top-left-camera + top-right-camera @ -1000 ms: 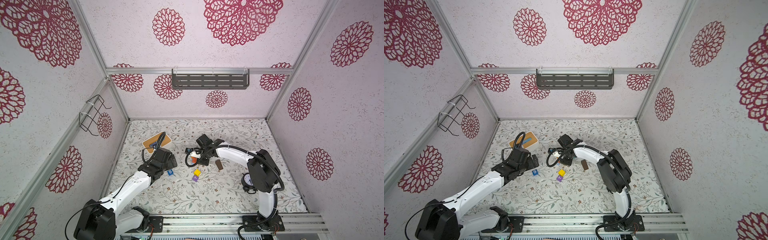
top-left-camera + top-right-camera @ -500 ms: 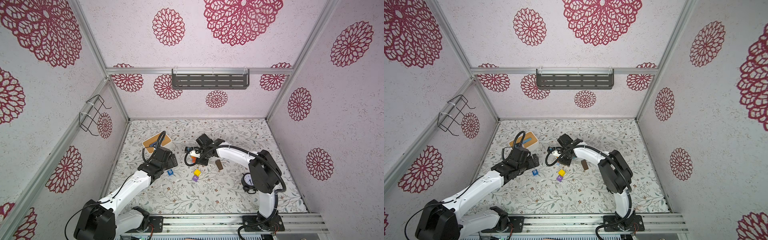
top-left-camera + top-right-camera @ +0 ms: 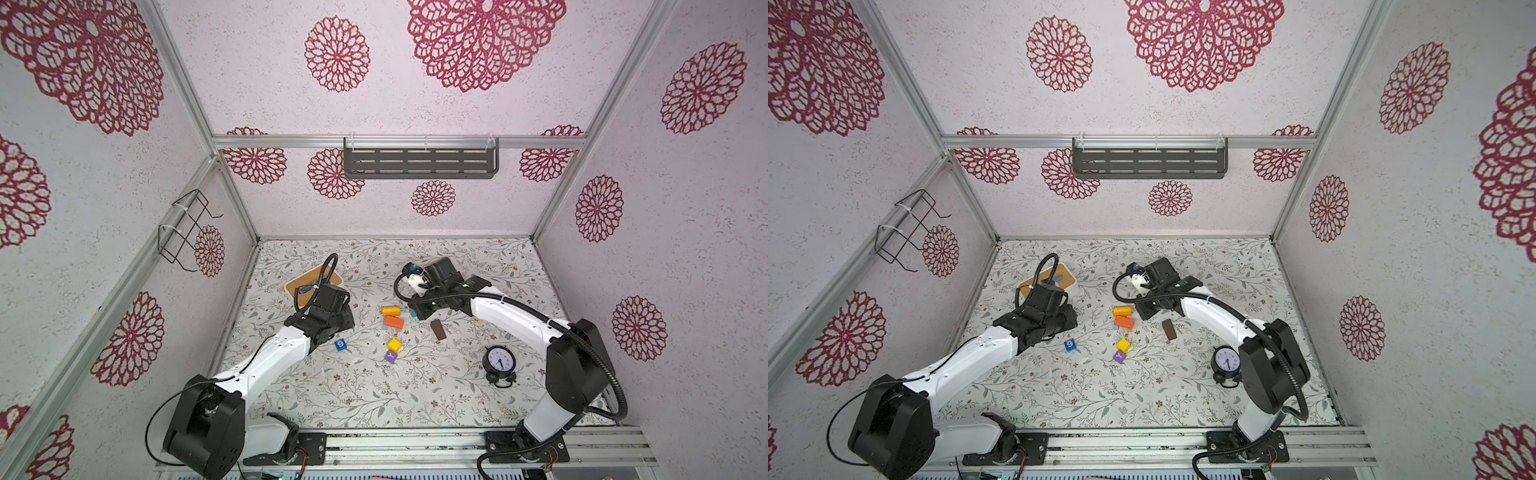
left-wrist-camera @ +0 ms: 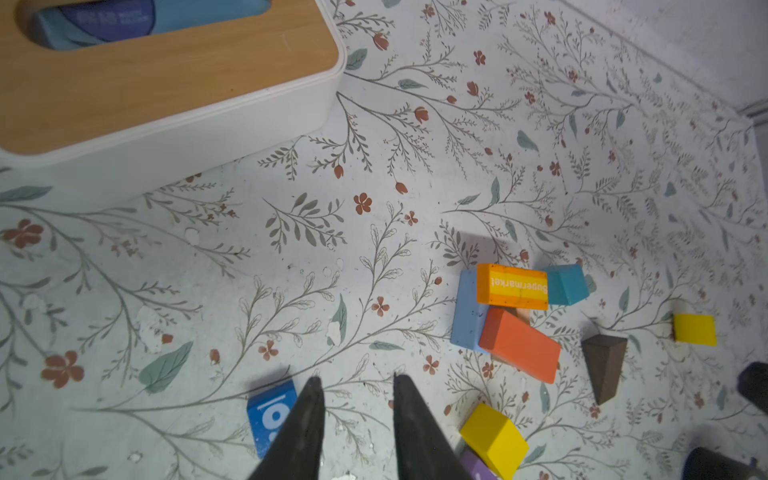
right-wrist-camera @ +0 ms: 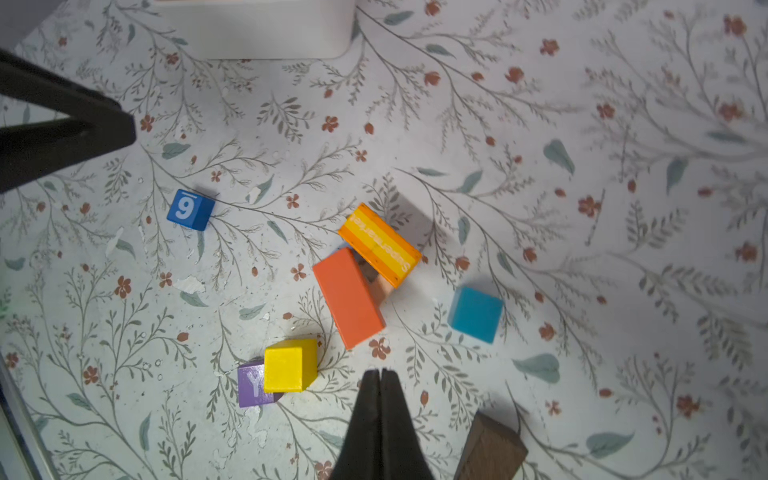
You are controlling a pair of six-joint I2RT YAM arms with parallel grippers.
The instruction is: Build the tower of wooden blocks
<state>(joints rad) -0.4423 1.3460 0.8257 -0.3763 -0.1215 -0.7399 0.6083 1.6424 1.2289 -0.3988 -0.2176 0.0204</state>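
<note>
The wood blocks lie scattered on the floral mat, and no tower stands. An orange "Supermarket" block [image 5: 380, 245] and an orange-red bar [image 5: 349, 297] lean over a light blue bar [image 4: 467, 311] and a tan piece [image 5: 380, 286]. A teal cube [image 5: 476, 313] sits beside them. A yellow cube [image 5: 289, 365] rests against the purple "Y" cube [image 5: 249, 384]. The blue "9" cube [image 4: 268, 415] lies just beside my left gripper [image 4: 354, 378], whose jaws stand a little apart with nothing between them. My right gripper [image 5: 380, 370] is shut and empty, between the yellow cube and the dark brown bar [image 5: 490, 446].
A white box with a wooden lid [image 3: 312, 282] stands at the back left, close behind my left wrist. A black alarm clock [image 3: 500, 361] stands at the front right, beside the right arm. Another small yellow block [image 4: 695, 329] lies past the brown bar.
The right jaws have closed fully. The left jaws have narrowed from wide open to a small gap. Both arms have shifted a little sideways, and the right one has risen.
</note>
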